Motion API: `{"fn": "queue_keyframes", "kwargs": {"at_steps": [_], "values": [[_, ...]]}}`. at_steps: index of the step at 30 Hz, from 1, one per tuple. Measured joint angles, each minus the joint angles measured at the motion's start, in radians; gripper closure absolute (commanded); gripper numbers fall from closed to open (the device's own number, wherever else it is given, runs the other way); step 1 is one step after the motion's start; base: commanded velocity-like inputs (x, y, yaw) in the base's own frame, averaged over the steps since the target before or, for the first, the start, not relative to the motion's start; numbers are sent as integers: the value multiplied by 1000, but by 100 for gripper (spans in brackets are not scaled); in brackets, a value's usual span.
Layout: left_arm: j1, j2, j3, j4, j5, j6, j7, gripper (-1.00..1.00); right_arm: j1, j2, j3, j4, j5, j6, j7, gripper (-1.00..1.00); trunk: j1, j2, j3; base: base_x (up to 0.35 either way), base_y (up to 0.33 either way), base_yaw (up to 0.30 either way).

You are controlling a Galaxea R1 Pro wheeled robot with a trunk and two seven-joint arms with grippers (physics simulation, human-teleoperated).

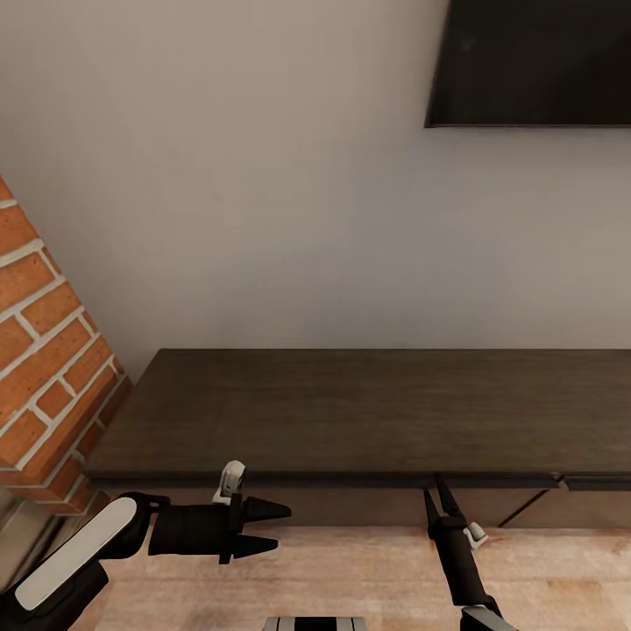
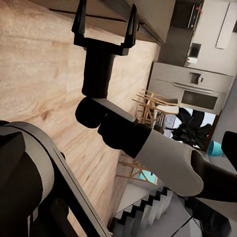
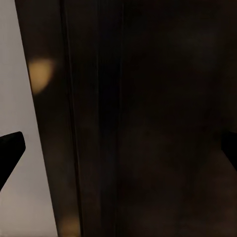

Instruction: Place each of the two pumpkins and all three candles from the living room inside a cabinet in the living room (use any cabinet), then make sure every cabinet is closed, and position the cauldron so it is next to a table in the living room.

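Dark brown wood grain runs the length of the cabinet (image 1: 368, 407), which stands against the pale wall with its long axis across the head view, one end by the brick column (image 1: 48, 350) and the other cut off at the picture's edge. The right gripper (image 1: 441, 501) is the nearer hand: it points straight at the front, its fingertips up against the underside of the overhanging top, just beside a seam between two fronts. Its fingers look close together but not quite touching in the head view, while the left wrist view shows them parted (image 2: 104, 22) with nothing between; whether they grip an edge I cannot tell. The right wrist view is nearly black panel at very close range. The left gripper (image 1: 267, 528) hangs in front of the cabinet's brick-side end, pointing along the front, prongs spread and empty. Any pull on a door would likely fall to the right arm. The fronts appear shut, though shadow under the top hides their upper edges.
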State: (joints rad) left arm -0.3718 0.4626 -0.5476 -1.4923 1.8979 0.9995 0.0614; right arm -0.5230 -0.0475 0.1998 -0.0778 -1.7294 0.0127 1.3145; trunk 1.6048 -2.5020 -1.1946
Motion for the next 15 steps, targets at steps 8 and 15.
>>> {"fn": "queue_keyframes", "kwargs": {"at_steps": [8, 15], "values": [[0, 0, 0, 0, 0, 0, 0, -100, 0, 0, -1, 1, 1, 0, 2, -100, 0, 0, 0, 11, 4, 0], [0, 0, 0, 0, 0, 0, 0, -100, 14, 0, -15, -1, 0, 1, 8, -100, 0, 0, 0, 44, 22, 0]]}}
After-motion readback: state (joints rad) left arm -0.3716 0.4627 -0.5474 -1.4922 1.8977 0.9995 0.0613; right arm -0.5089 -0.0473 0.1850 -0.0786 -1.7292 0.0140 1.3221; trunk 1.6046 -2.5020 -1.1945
